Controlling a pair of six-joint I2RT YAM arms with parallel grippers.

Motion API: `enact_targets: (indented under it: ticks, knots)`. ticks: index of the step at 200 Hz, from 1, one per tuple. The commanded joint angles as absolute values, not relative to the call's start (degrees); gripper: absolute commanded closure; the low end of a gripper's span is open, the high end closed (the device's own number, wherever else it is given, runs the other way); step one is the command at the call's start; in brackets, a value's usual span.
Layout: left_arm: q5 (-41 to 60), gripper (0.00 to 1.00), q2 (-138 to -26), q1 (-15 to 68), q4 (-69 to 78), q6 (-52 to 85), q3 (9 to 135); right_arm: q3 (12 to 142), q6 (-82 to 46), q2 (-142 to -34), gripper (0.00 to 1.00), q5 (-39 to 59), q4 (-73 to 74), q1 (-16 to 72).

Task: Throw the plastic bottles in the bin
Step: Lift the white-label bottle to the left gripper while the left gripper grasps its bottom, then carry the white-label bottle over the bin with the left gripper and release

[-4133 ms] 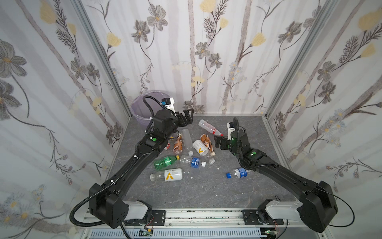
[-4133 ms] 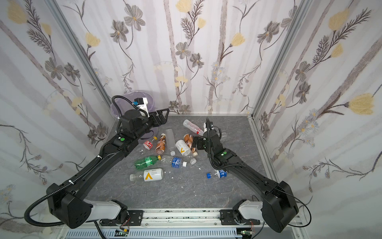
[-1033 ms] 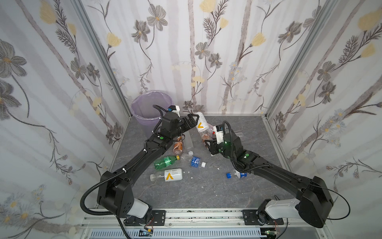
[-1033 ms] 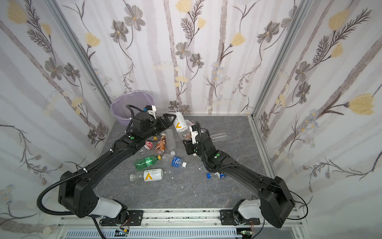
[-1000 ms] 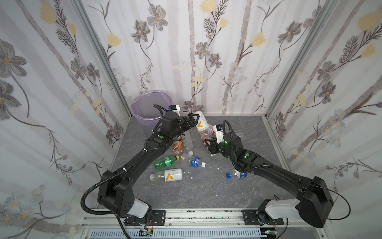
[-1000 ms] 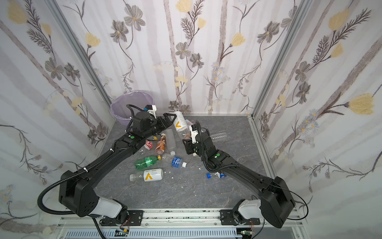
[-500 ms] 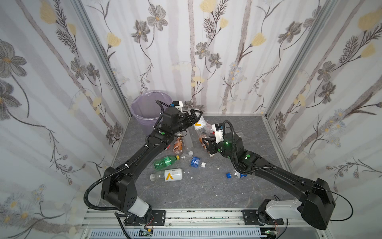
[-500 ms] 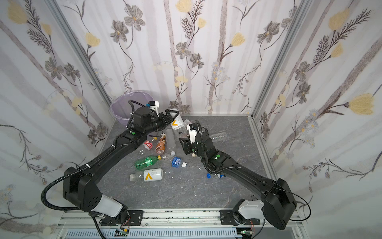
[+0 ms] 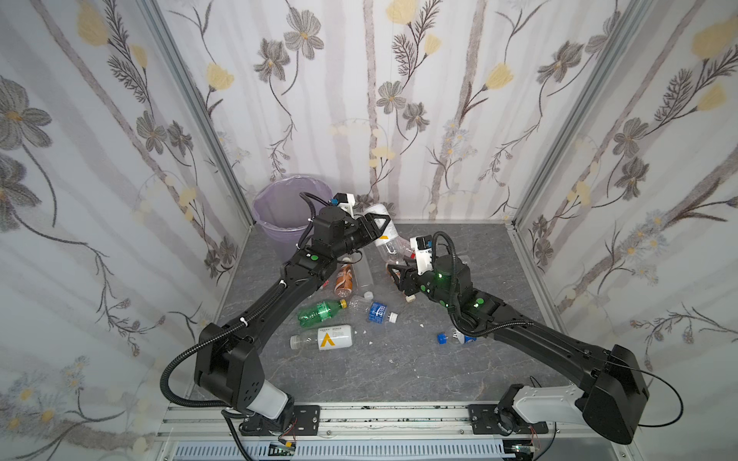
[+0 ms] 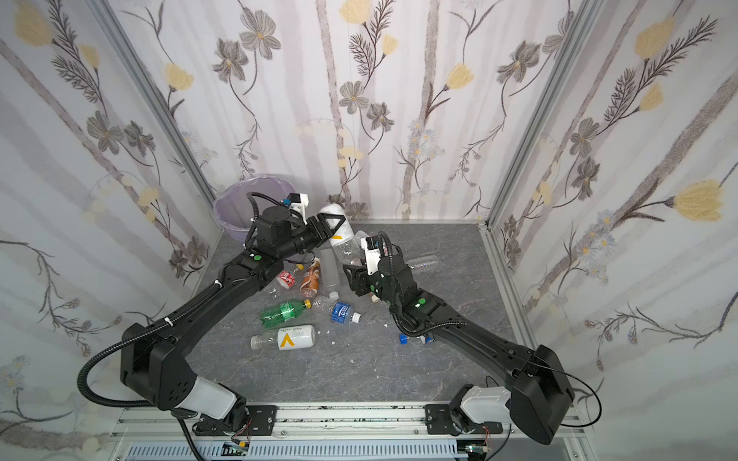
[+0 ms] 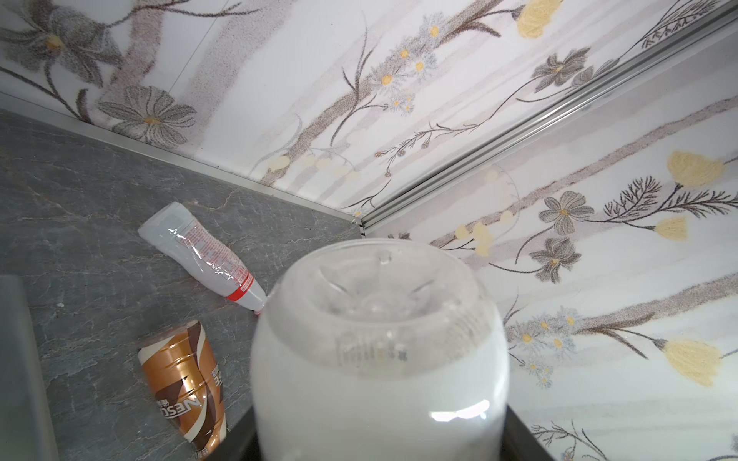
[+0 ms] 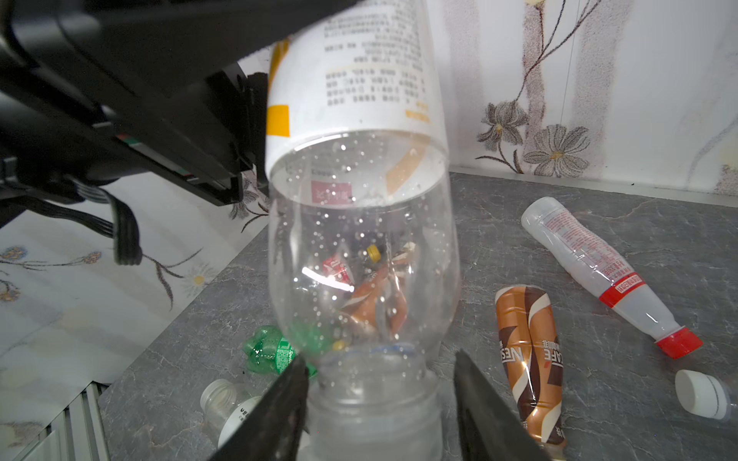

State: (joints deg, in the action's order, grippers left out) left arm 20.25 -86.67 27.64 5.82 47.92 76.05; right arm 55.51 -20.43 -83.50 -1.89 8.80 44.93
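Handing over, the right gripper [image 12: 379,359] has just opened off the neck of the bottle [image 9: 388,247] while the left gripper [image 9: 378,227] has closed on its body, freeing it for the bin [image 9: 271,233]

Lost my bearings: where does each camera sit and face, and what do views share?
Top views: above the front rail, looking down toward the back wall; both arms, left hand gripping the white-labelled bottle, right hand open.
Left wrist: left arm, facing the back right corner past the bottle's base; hand barely shows.
Right wrist: right arm, facing the back left corner through the bottle; fingers flank its neck, left arm too.
Shared: that bottle everywhere; both wrists see the coffee bottle and red-capped bottle.
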Motion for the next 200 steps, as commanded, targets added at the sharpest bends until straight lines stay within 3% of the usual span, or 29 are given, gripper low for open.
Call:
enact_targets:
  ticks: [1, 16, 90, 116, 148, 186, 200]
  knots:
    - [17.69, 0.38, -85.88, 27.43, 8.18, 44.48, 76.36, 55.74, -19.90, -82.35, 0.20, -2.07, 11.43, 44.91]
    - [15.04, 0.37, -84.96, 26.92, 8.17, 41.57, 76.59, 55.60, -19.29, -80.64, 0.01, -2.61, 10.86, 44.91]
    - [-12.23, 0.36, -76.95, 26.01, 8.78, 14.43, 84.70, 57.04, -16.89, -74.68, 0.00, -0.59, 11.35, 44.98]
    - [-20.23, 0.36, -74.61, 25.80, 15.89, 3.26, 85.71, 59.19, -16.70, -74.97, 0.00, -0.27, 10.80, 45.39]
    - [-22.11, 0.33, -74.18, 22.72, 25.79, -4.56, 86.10, 59.24, -17.70, -75.70, 0.00, 0.17, 12.00, 45.79]
    - [-21.93, 0.30, -82.78, 15.91, 23.52, -1.14, 91.06, 59.51, -18.37, -77.06, 0.00, 0.28, 11.76, 46.67]
    - [-21.34, 0.25, -86.69, 13.64, 19.74, 1.85, 91.92, 59.42, -18.52, -77.00, 0.00, 0.01, 11.52, 46.66]
